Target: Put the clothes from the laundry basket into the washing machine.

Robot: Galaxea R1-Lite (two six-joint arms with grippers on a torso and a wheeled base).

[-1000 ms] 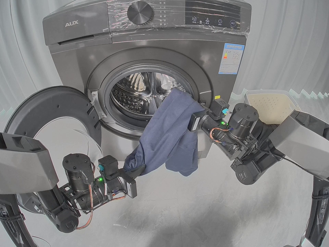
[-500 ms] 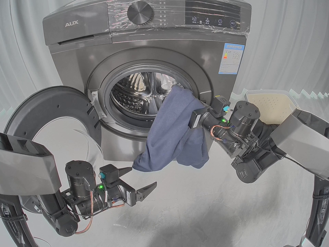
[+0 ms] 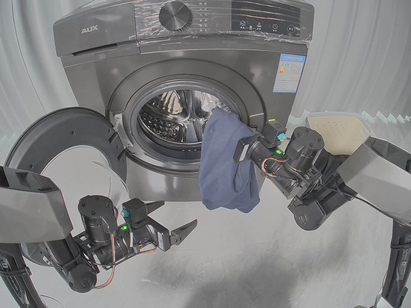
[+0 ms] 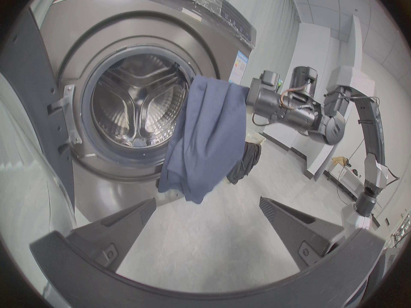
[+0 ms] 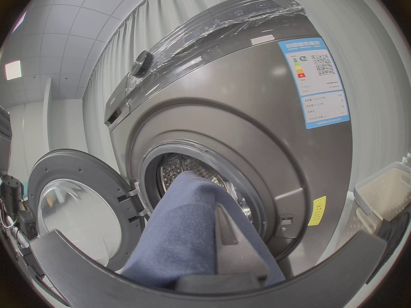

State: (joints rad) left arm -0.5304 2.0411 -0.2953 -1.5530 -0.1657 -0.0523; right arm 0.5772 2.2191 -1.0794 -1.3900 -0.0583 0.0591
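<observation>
Blue knit cloth (image 3: 224,167) hangs soft and creased from the right gripper (image 3: 235,147), which is clamped on its upper fold. The pinch sits high at the right edge of the washer (image 3: 180,65) opening. The top of the cloth lies against the port rim and the long tail drapes down the grey front panel. Held by one point like this it falls narrow, which probably suits feeding it through the round mouth.

The left gripper (image 3: 180,212) sits low, below the door (image 3: 64,137), with its jaws spread wide and nothing between them. It is apart from the cloth.

The drum (image 3: 171,116) is polished steel, perforated and ribbed. The door is a dark ring around a glass bowl, swung fully to the left so the port is free. Clear film wraps the washer's top. The basket (image 3: 338,129), pale perforated plastic, stands beside the washer on the right with a dark garment (image 4: 246,163) over its rim.
</observation>
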